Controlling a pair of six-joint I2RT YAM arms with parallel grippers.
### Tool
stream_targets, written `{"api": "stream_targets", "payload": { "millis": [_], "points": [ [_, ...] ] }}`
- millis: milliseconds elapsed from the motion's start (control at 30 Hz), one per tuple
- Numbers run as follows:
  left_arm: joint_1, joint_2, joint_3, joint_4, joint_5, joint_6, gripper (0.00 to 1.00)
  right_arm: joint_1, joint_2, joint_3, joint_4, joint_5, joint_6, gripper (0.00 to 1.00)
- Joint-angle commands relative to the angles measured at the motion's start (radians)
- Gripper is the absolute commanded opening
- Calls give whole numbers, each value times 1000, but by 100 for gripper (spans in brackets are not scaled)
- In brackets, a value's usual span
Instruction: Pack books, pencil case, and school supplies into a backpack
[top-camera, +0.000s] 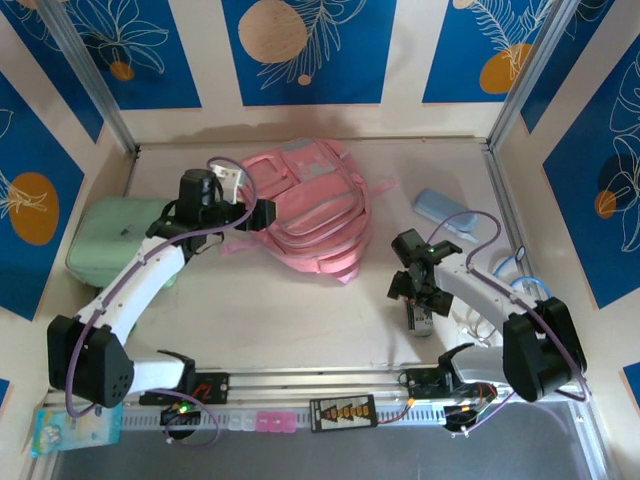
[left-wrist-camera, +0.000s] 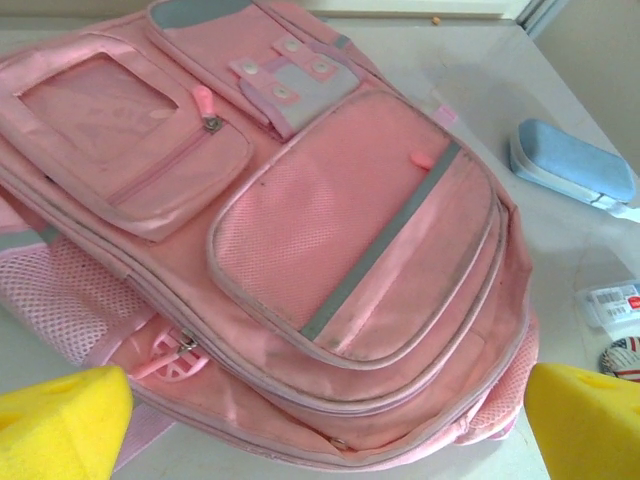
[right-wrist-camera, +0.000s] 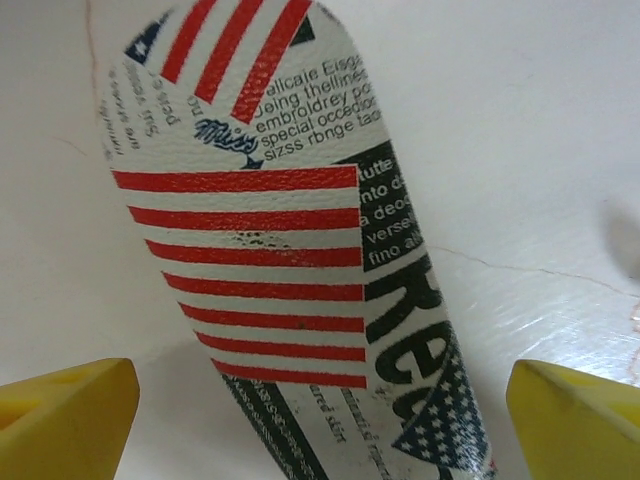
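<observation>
Hovering over the flag-print pack (right-wrist-camera: 280, 240), right gripper (right-wrist-camera: 320, 430) has its jaws wide, one pad on each side, neither touching. Pack lies flat near the near-right edge of the table (top-camera: 300, 320), long axis roughly near-to-far, crossing the jaw gap, so closing should take its narrow width. Right arm is nearer. Farther back, mid-table: backpack (top-camera: 310, 210) front-up, left gripper (left-wrist-camera: 320, 430) above it, jaws wide, empty.

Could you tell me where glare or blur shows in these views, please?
Top external: even light, soft shadows behind the backpack. Left wrist: backpack sharp, left fingers blurred. Right wrist: pack soft at its near end, sheen on the table.
</observation>
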Motion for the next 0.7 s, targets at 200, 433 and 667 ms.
{"api": "stream_targets", "payload": {
  "millis": [200,433,667],
  "points": [
    [6,80,56,-19,121,8,100,-3,81,2,21,-29,22,88],
    [-19,141,114,-47,87,9,100,-10,105,-28,90,-75,0,76],
    [-60,212,184,-80,76,50,100,-6,123,-37,135,-112,-8,69]
  ]
}}
